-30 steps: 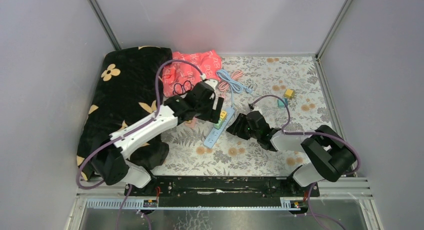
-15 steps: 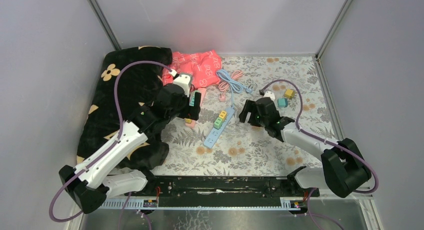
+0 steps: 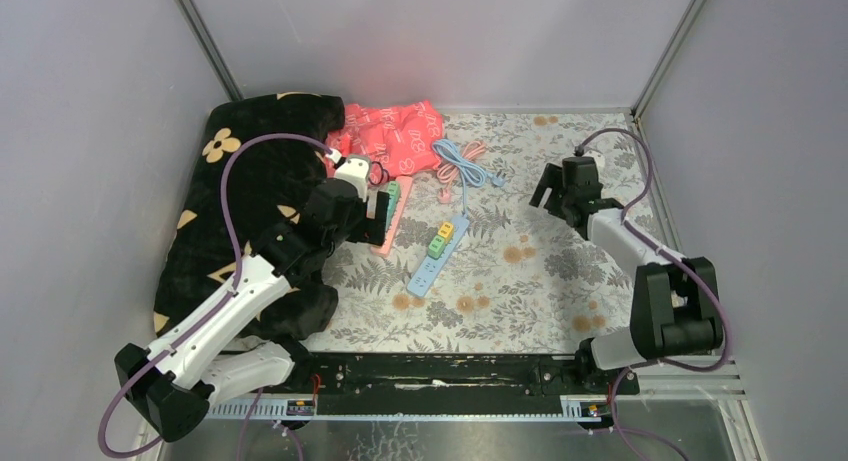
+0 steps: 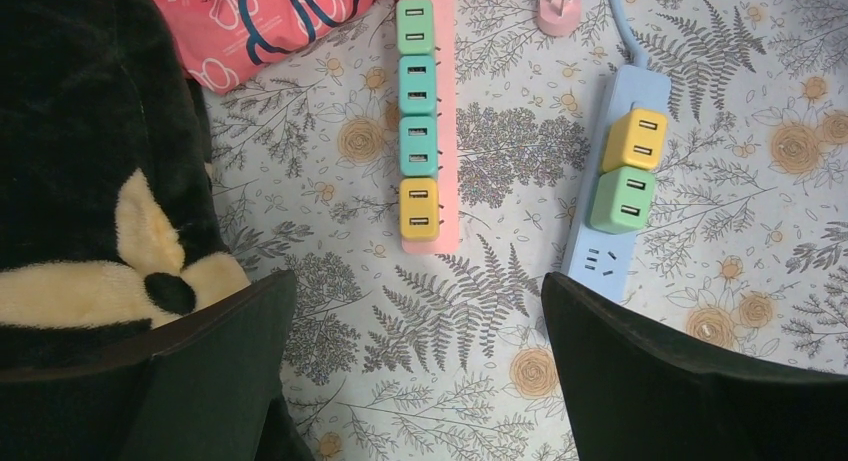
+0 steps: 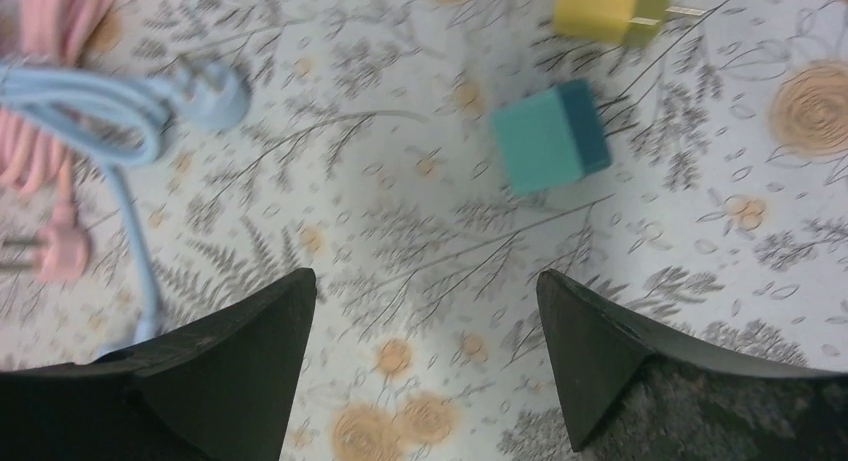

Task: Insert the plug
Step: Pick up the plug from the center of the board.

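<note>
- The teal plug (image 5: 550, 136) is lying loose at the far right, beside a yellow plug (image 5: 610, 6); neither is being held.
- We are hovering the right gripper (image 5: 422, 281) above it, jaws spread and empty.
- The blue power strip (image 4: 600, 261) is offering two free sockets; the left gripper (image 4: 418, 281) is hanging spread near the pink strip (image 4: 430, 243).
- We are judging pickup and insertion both left.

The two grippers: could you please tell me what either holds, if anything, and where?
Nothing: the left gripper and right gripper both stand open and empty.
</note>
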{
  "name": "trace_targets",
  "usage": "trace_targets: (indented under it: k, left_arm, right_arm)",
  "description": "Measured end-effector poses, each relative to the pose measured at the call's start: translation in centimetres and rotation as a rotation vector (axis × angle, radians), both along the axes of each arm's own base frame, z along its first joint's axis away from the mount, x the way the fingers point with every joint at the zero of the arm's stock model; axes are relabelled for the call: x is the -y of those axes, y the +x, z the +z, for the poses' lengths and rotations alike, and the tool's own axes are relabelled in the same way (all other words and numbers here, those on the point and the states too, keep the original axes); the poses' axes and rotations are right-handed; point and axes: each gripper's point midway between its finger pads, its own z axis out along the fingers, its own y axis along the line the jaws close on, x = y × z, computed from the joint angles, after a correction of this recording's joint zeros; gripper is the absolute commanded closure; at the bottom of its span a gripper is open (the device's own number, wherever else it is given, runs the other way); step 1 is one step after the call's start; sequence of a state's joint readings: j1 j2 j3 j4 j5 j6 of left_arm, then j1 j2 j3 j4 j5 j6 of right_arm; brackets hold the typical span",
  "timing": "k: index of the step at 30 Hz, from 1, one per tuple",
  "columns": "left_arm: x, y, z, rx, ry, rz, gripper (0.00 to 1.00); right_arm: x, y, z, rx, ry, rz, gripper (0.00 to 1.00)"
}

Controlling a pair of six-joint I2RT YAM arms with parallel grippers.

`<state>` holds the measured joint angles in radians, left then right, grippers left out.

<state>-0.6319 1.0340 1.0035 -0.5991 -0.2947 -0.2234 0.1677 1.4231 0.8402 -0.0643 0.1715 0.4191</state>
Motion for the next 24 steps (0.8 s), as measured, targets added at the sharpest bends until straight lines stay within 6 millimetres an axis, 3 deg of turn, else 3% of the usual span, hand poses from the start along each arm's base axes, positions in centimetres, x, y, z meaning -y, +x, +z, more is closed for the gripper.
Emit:
trace_targets:
  k: [5,14,20,24]
  left_arm:
    - [-0.4,0.2,-0.2,-0.002,0.001,0.013,0.00]
    - [-1.1,0.5,-0.4,-0.003,0.003,0.037,0.00]
    - [-1.2,0.6,-0.5,-0.006,0.001,0.039,0.00]
    - [-1.1,0.5,-0.5,-0.011,-0.004,0.034,0.00]
  right_arm:
    - [3.0,2.4,-1.6,-0.054,-0.001,-0.070,0.13]
    - [5.6,5.0,-4.3,-0.120,0.006,-0.119,0.14]
    - [5.6,5.2,-5.5,-0.159,0.013,-0.102,0.18]
    - [4.3,4.9,-5.6,-0.174,0.064,-0.056,0.21]
